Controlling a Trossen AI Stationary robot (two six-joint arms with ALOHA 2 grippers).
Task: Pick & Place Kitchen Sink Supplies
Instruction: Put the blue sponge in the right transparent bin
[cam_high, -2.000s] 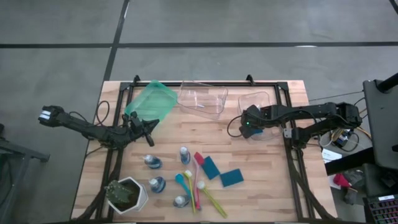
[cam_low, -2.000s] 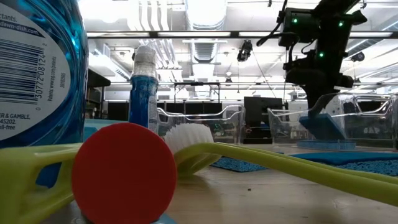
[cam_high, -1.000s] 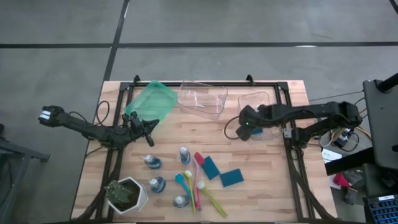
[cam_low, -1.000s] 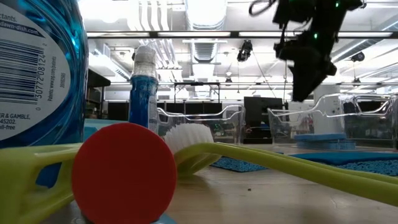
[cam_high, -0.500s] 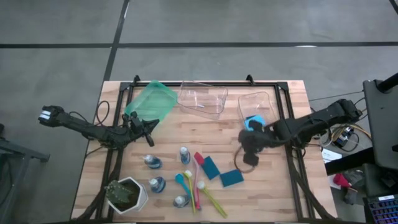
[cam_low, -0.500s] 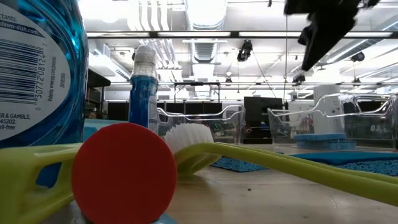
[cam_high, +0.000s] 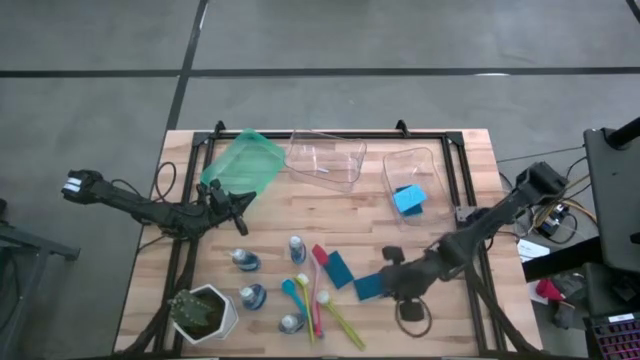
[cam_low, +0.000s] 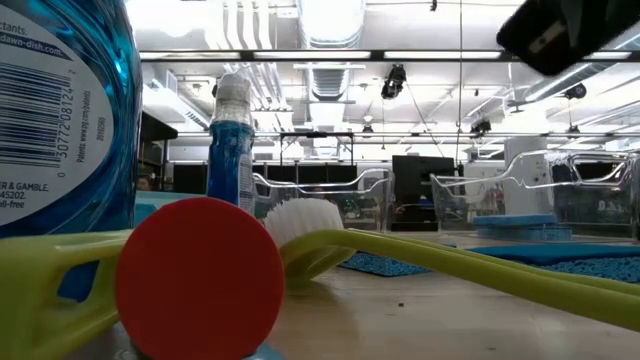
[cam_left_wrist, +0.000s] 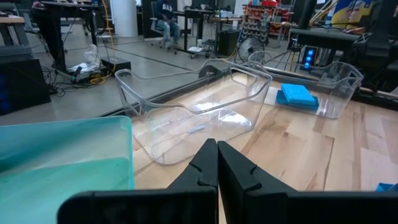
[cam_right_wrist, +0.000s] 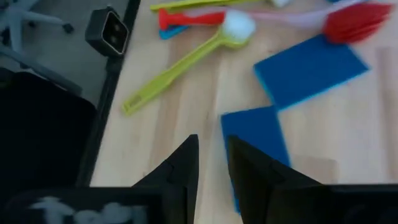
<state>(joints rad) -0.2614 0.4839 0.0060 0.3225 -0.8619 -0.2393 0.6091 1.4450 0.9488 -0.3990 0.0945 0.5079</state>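
Observation:
Near the table's near edge lie several small bottles of blue liquid (cam_high: 245, 260), a teal sponge (cam_high: 338, 267), a blue sponge (cam_high: 368, 286) and pink, teal and yellow-green brushes (cam_high: 318, 295). Two more blue sponges lie stacked inside the right clear bin (cam_high: 428, 160). My right gripper (cam_high: 390, 282) hovers just over the blue sponge (cam_right_wrist: 255, 134), fingers slightly open (cam_right_wrist: 211, 144) and touching nothing. The yellow-green brush (cam_right_wrist: 180, 68) lies beyond it. My left gripper (cam_high: 243, 203) waits shut (cam_left_wrist: 217, 152) beside the green bin (cam_high: 240, 162).
A white pot with a plant (cam_high: 203, 312) stands at the near left corner. A second clear bin (cam_high: 325, 158) sits at the far middle. A small camera (cam_right_wrist: 109, 28) and the table's near edge lie close to the brushes. Bare wood shows between bins and supplies.
My right gripper has left the right clear bin and swung toward the table's near edge, coming over the blue sponge among the supplies. The top sponge in the bin, held tilted by that gripper before, now lies on the other one.

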